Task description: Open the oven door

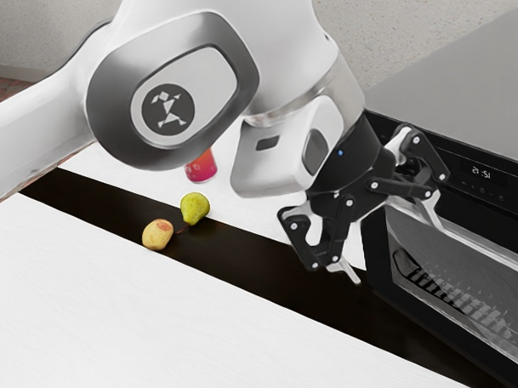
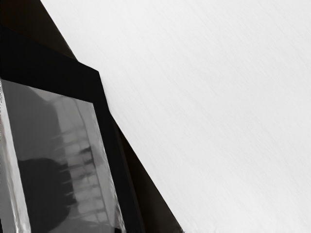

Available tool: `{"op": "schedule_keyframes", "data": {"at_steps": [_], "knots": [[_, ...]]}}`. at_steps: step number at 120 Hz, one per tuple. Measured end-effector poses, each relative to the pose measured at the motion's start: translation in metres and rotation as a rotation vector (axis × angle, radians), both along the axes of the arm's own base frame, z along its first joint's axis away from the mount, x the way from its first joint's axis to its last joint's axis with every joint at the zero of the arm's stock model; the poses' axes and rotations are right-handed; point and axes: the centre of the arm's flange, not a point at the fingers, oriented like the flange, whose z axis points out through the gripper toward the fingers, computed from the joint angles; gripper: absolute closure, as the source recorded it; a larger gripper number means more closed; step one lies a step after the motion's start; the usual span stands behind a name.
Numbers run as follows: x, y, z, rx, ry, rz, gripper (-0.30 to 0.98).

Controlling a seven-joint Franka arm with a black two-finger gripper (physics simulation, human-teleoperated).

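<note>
The gripper (image 1: pixel 399 255) is wide open and holds nothing. It is near the oven door (image 1: pixel 493 309). A green pear (image 1: pixel 194 206) sits by a yellow fruit (image 1: pixel 157 236).

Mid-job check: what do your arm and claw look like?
My arm is white and rounded, with a grey ring around a white panel bearing a round dark emblem. The claw is black, with jointed links, pale round pins and light fingertips.

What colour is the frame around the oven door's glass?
The frame is black; the wrist view shows it best.
</note>
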Motion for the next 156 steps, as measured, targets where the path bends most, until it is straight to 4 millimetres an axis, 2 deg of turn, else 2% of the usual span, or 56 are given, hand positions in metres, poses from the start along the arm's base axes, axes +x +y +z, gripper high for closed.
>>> {"op": "schedule_keyframes", "data": {"at_steps": [28, 60, 82, 92, 114, 116, 118, 120, 121, 122, 124, 126, 128, 130, 132, 134, 136, 138, 140, 144, 147, 151, 156], "knots": [[0.025, 0.013, -0.024, -0.008, -0.021, 0.005, 0.0], [0.045, 0.027, -0.027, 0.006, -0.095, 0.104, 0.0], [0.061, 0.034, -0.047, 0.026, -0.109, 0.187, 0.0], [0.063, 0.033, -0.049, 0.022, -0.117, 0.21, 0.0], [0.067, 0.014, -0.08, 0.027, -0.081, 0.22, -0.02], [0.06, 0.017, -0.084, 0.047, -0.079, 0.228, -0.05], [0.039, 0.028, -0.086, 0.088, -0.094, 0.252, -0.05], [0.008, 0.041, -0.082, 0.134, -0.127, 0.287, 0.03], [-0.016, 0.042, -0.074, 0.157, -0.159, 0.297, 0.05], [-0.046, 0.032, -0.064, 0.174, -0.198, 0.285, 0.04], [-0.118, 0.0, -0.041, 0.195, -0.289, 0.23, 0.04], [-0.195, -0.02, 0.004, 0.182, -0.42, 0.198, 0.03], [-0.261, -0.011, 0.07, 0.119, -0.555, 0.232, 0.03], [-0.308, 0.018, 0.132, 0.041, -0.64, 0.308, 0.03], [-0.327, 0.052, 0.176, -0.016, -0.673, 0.408, 0.03], [-0.314, 0.089, 0.209, -0.073, -0.659, 0.518, 0.02], [-0.291, 0.119, 0.226, -0.11, -0.619, 0.612, 0.02], [-0.264, 0.145, 0.234, -0.133, -0.569, 0.698, 0.02], [-0.228, 0.172, 0.233, -0.144, -0.504, 0.784, 0.02], [-0.139, 0.23, 0.205, -0.147, -0.339, 0.948, 0.02], [-0.086, 0.26, 0.175, -0.135, -0.23, 1.045, 0.01], [-0.035, 0.286, 0.136, -0.115, -0.113, 1.145, 0.01], [0.016, 0.308, 0.083, -0.09, 0.026, 1.246, 0.01]]}}
